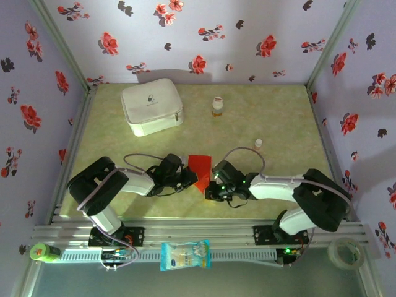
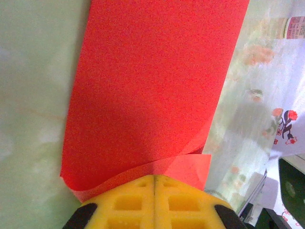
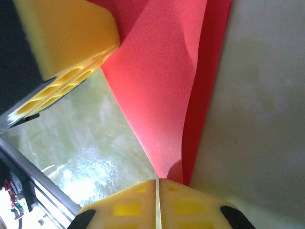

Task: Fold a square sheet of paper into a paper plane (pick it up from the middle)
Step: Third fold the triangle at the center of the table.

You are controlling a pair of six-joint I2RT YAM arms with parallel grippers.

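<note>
Near-left corner, on the frame rail in front of the counter (image 1: 278, 117): small green object (image 1: 38, 252). Far-left part of the counter: white zip case (image 1: 151, 106), lying flat, well apart from the rest.

Left arm (image 1: 102, 185) reaches in from the near-left corner twd the middle. Left tool (image 1: 192, 179) is low, nr the near edge, approx mid-counter. Its wrist view shows the yellow fingers (image 2: 128, 202) pressed tight together w/ the edge of the red paper (image 1: 199, 164) nipped btwn them. So it's fully closed on the paper.

Paper sits mid-counter, nr the near edge, btwn the two tools. It stretches away from the left tool over the green surface, and a small flap curls up right at the fingers. It's not flat: the right wrist view shows a crease w/ one layer rising beside another.

Blue-and-white snack packet (image 1: 185, 255) lies on the front rail, ctr. Small bottle (image 1: 217, 106) w/ white cap stands twd the far edge, ctr.

Right tool (image 1: 210, 185) is at the paper's right side. Its fingers (image 3: 190, 207) are slightly open and opening, w/ the tip of the creased paper at the gap btwn them. A left-tool finger (image 3: 66, 52) touches the paper, upper left of that view.

Small white cap-like item (image 1: 258, 143) is right of ctr. Tape roll (image 1: 345, 252) is by the near-right corner, off the counter.
</note>
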